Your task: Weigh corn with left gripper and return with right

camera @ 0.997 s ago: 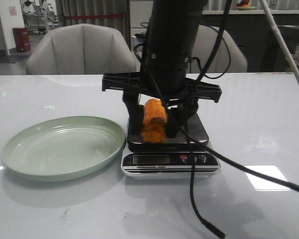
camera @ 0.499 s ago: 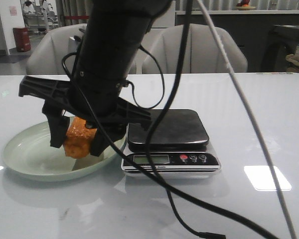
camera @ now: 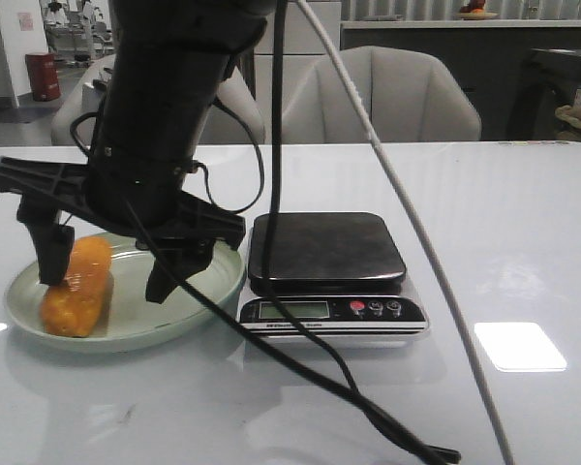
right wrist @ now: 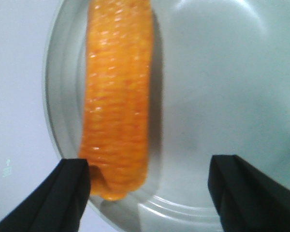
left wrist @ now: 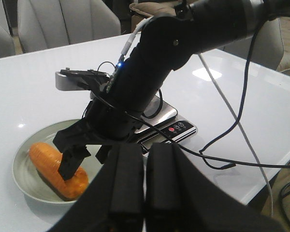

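In the pale green plate [camera: 213,291] beside the scale [camera: 329,276], the corn [camera: 77,288] lies under the right gripper [camera: 107,262], jaws spread wide, while the left gripper [left wrist: 144,179] is closed, empty.

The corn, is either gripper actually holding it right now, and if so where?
No. The corn lies in the green plate; the right gripper is open around it, and the left gripper is shut, empty.

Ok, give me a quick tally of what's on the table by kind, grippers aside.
Corn: 1
Plate: 1
Scale: 1
Total: 3
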